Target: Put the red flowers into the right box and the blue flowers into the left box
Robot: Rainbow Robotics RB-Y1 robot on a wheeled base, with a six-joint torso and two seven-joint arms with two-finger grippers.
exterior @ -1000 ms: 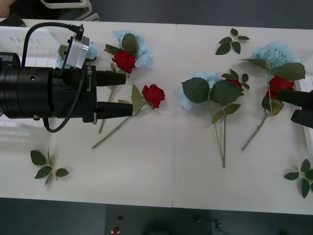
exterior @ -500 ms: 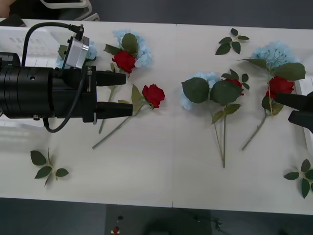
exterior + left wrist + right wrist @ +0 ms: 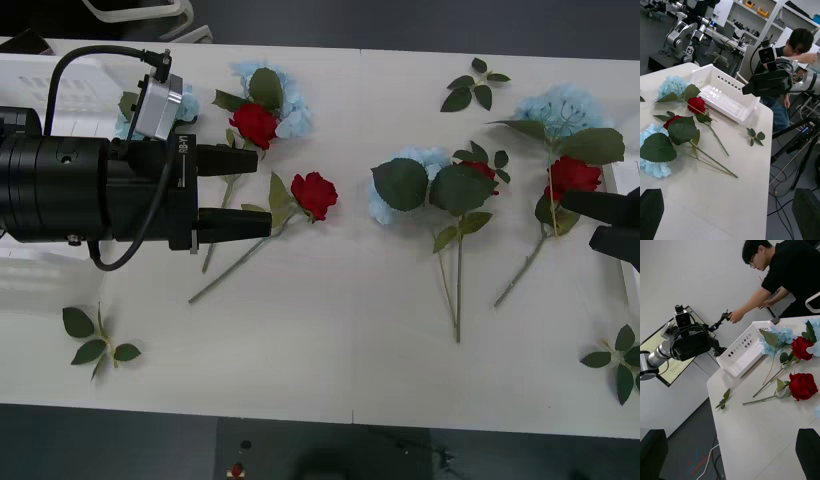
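Four red flowers lie on the white surface [image 3: 330, 350]: one [image 3: 315, 193] just beyond the tips of the left gripper [image 3: 245, 190], whose black jaws stand apart with that rose's stem and leaf running under the lower finger; a second [image 3: 255, 124] just past the upper finger, lying against a blue flower [image 3: 285, 90]. A third red bloom [image 3: 572, 175] sits right at the tip of the right gripper [image 3: 600, 220], its jaws apart too, one finger overlapping the leaves below the bloom in the front view. The fourth [image 3: 480, 168] is half hidden under big leaves beside a blue flower [image 3: 420, 160] mid-surface. Another blue flower [image 3: 560, 108] lies near the far right. The left box [image 3: 40, 75] sits behind the left arm; the right box [image 3: 720, 93] stands at the right end.
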